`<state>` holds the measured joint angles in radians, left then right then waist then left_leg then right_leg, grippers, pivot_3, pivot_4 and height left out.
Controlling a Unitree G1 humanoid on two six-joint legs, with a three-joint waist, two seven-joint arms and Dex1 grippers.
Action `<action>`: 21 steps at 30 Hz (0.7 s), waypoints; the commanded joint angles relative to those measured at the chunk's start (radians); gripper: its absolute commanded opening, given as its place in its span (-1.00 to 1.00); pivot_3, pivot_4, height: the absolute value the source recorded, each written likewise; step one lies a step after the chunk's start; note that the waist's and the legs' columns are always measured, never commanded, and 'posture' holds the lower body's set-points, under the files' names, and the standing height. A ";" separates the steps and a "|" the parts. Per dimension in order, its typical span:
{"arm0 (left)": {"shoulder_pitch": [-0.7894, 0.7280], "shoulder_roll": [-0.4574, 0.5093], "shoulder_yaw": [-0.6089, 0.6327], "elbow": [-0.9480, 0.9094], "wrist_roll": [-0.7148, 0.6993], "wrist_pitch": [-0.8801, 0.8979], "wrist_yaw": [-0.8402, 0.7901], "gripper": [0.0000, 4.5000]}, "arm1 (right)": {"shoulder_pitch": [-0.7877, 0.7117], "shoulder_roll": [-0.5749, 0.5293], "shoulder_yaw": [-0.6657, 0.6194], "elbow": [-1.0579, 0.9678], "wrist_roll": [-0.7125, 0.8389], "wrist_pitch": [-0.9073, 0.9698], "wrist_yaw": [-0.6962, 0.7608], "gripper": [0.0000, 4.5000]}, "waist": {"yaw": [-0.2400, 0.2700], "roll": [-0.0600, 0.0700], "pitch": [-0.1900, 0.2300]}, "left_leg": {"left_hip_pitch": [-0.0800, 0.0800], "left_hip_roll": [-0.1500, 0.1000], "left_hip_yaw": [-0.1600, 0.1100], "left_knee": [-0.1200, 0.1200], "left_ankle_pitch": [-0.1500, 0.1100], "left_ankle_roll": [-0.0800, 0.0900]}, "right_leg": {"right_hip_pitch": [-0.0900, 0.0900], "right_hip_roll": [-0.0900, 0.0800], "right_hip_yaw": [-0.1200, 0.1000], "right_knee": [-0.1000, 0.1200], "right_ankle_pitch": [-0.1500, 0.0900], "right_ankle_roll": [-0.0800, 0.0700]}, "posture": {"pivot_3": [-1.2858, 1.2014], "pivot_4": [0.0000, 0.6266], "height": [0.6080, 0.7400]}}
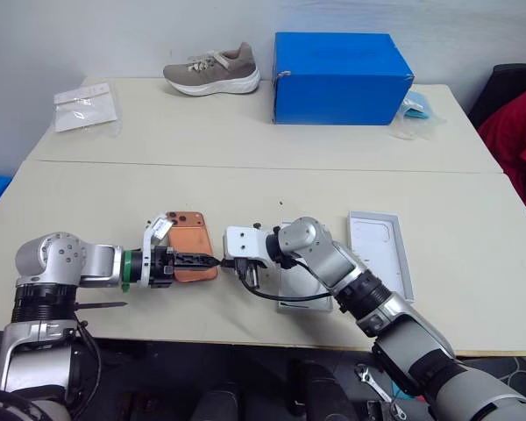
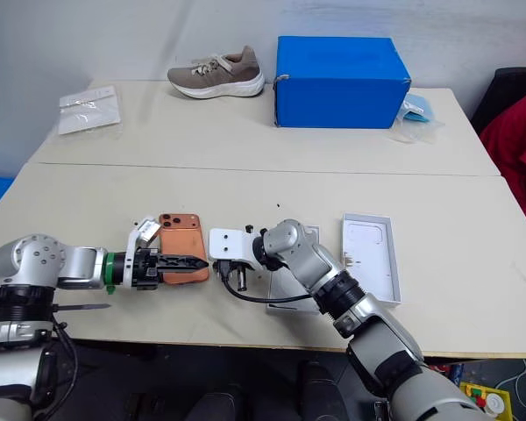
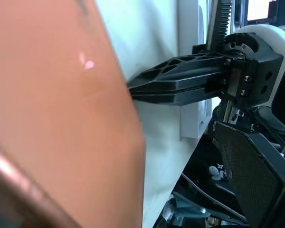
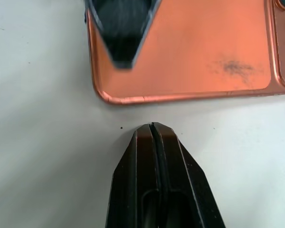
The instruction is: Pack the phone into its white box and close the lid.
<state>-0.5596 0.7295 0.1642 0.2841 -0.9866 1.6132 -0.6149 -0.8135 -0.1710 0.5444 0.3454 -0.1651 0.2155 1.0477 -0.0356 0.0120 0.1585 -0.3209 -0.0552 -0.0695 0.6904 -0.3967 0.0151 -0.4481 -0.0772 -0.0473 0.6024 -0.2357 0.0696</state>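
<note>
Left end effector (image 1: 197, 260) straddles phone (image 1: 193, 237) flat on worktop (image 1: 114, 193), fingers spread, while clenched, empty right end effector (image 4: 154, 127) hovers beside its edge, likely for pickup.

Hiding part of the white box (image 1: 302, 304) under the right arm. Cropping the phone (image 4: 190, 47) at the right wrist view's edges, its camera block barely showing. Blurring the phone's back close up in the left wrist view.

Copper-orange phone (image 1: 191, 247), white lid (image 1: 381, 252) — black tools, blue box (image 1: 340, 77).
</note>
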 commanded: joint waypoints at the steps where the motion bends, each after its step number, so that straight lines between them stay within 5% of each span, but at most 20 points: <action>1: 0.017 0.037 0.044 -0.005 0.002 0.001 -0.002 0.60 | 0.001 -0.001 0.000 -0.017 -0.001 -0.016 -0.001 -1.00 | 0.000 0.000 0.000 | 0.000 0.000 0.000 0.000 0.000 0.000 | 0.000 0.000 0.000 0.000 0.000 0.000 | 0.03 -0.52 1.00; 7: 0.010 0.052 0.080 0.014 -0.008 0.001 0.001 0.60 | -0.008 0.003 0.000 0.009 -0.004 -0.029 -0.004 -1.00 | 0.000 0.000 0.000 | 0.000 0.000 0.000 0.000 0.000 0.000 | 0.000 0.000 0.000 0.000 0.000 0.000 | 0.03 -0.52 1.00; 19: 0.016 0.046 0.127 0.035 -0.006 0.001 -0.002 -0.84 | 0.016 -0.029 -0.058 -0.105 0.079 -0.050 0.052 -1.00 | 0.001 -0.001 0.002 | -0.001 0.000 0.000 0.000 0.000 0.000 | -0.001 0.000 0.000 0.000 0.000 0.000 | 0.03 -0.52 1.00; 21: 0.020 0.044 0.137 0.029 -0.018 0.001 -0.010 -0.95 | 0.040 -0.054 -0.089 -0.193 0.130 -0.021 0.077 -1.00 | 0.003 -0.002 0.002 | -0.001 0.000 -0.001 -0.001 0.000 0.000 | -0.001 0.000 0.000 0.000 0.000 0.000 | 0.03 -0.52 1.00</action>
<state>-0.5386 0.7639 0.2603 0.3292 -0.9781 1.6146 -0.6039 -0.7758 -0.2124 0.5001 0.2554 -0.0952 0.1827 1.0983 -0.0326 0.0102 0.1609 -0.3228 -0.0551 -0.0702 0.6895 -0.3966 0.0150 -0.4498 -0.0771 -0.0478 0.6017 -0.2357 0.0696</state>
